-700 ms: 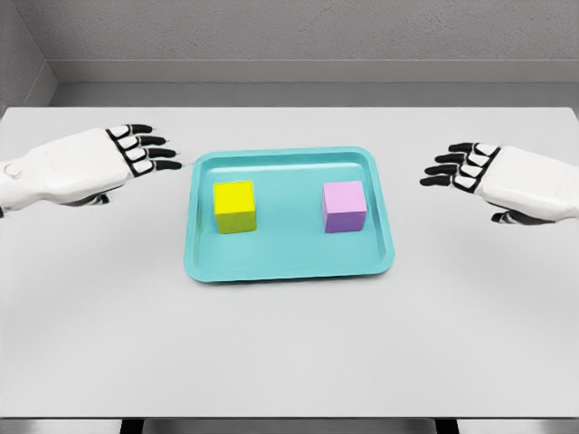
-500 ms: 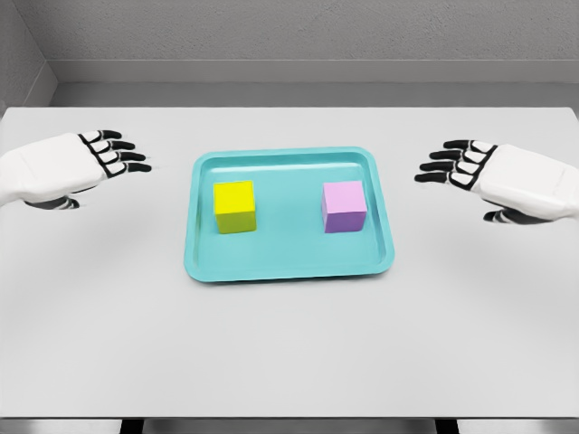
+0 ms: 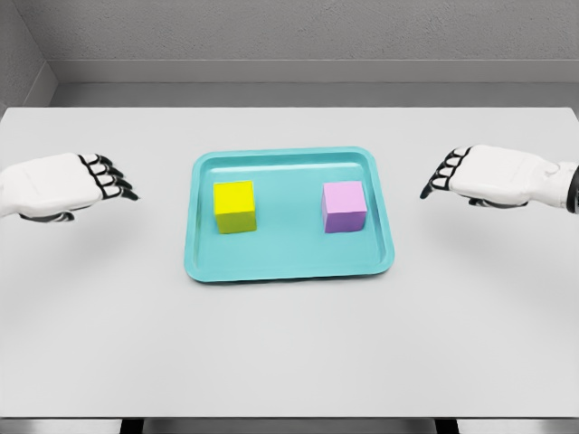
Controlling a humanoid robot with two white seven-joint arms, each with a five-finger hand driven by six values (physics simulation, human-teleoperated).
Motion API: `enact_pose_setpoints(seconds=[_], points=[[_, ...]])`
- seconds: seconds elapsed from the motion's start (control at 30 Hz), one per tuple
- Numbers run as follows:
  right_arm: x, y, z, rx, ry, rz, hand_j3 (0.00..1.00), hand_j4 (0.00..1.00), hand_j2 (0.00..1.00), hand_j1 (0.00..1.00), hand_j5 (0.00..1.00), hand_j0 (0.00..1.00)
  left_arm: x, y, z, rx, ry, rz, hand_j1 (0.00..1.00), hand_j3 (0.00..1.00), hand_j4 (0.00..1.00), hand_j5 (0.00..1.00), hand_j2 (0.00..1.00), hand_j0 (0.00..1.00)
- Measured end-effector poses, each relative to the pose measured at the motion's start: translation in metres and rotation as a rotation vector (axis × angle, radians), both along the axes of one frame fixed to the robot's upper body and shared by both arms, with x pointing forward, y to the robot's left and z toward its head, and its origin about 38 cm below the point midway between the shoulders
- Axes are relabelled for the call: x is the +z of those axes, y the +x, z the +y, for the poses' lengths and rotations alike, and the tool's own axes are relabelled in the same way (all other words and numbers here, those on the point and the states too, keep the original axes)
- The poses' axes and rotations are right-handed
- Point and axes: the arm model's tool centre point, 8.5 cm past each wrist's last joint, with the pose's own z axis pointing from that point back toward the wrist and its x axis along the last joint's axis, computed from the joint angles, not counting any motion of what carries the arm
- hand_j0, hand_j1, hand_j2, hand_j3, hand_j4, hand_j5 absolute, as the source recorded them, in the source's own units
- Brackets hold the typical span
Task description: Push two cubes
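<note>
Pretty clearly a bare sim test room, not anywhere lived in. Flat rendered look all over: plain white surface (image 3: 289, 344), grey textured wall (image 3: 298, 32) at 12 o'clock, another grey wall (image 3: 18, 63) at 10 o'clock. Only props are a teal tray (image 3: 289, 264) dead centre holding two plain cubes.

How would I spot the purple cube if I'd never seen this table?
Find the teal tray in the middle of the white table. Two cubes sit inside it, apart; the purple cube is the one on the right, while its neighbour is a yellow cube.
</note>
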Motion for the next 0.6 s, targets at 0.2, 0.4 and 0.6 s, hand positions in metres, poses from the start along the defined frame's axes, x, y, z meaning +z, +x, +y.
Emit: enact_pose_setpoints(seconds=[0.2, 0.4, 0.6], points=[[-0.025, 0.011, 0.009, -0.026, 0.062, 0.047, 0.69, 0.69, 0.69, 0.69, 0.69, 0.69, -0.002, 0.005, -0.003, -0.008, 0.099, 0.01, 0.84, 0.84, 0.84, 0.84, 0.84, 0.84], [-0.029, 0.015, 0.021, -0.018, 0.148, 0.028, 0.68, 0.68, 0.68, 0.68, 0.68, 0.68, 0.001, 0.017, -0.03, -0.061, 0.117, -0.001, 0.84, 0.84, 0.84, 0.84, 0.84, 0.84], [-0.04, 0.013, 0.031, -0.005, 0.178, 0.04, 0.68, 0.68, 0.68, 0.68, 0.68, 0.68, -0.01, 0.018, -0.053, -0.112, 0.127, 0.027, 0.84, 0.84, 0.84, 0.84, 0.84, 0.84]])
